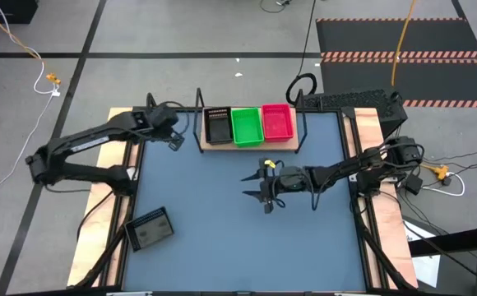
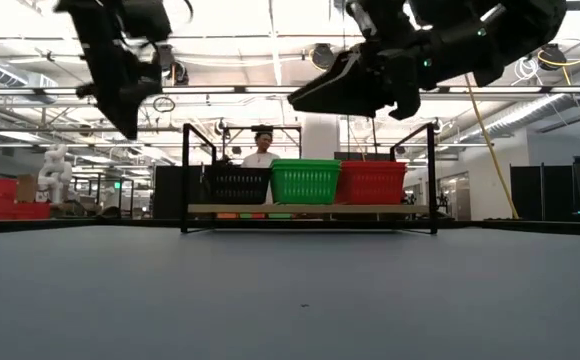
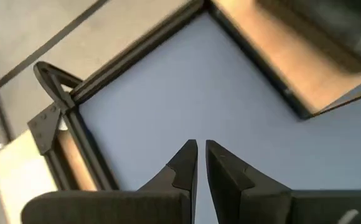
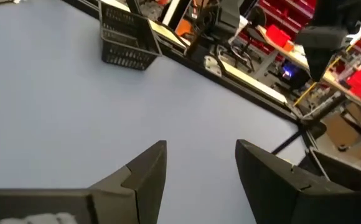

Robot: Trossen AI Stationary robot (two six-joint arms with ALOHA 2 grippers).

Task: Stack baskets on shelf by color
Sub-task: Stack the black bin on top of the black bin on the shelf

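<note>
A: We see bare tabletop [image 1: 222, 230] across most of the middle and near side; an end effector could pass freely there.

B: What blocks us? The shelf [image 1: 249, 145] stands at the far edge, its black wire uprights [image 2: 184, 178] rising at both ends, and a black basket [image 1: 218, 127], green basket [image 1: 246, 126] and pink-red basket [image 1: 277, 122] sit side by side across it.

A: We also have a lone black basket [image 1: 149, 229] near the near-left corner.

B: The right end effector [image 1: 265, 187] hangs over the centre with fingers apart, the left end effector [image 1: 175, 141] just beside the shelf's left end, fingers nearly together.
</note>
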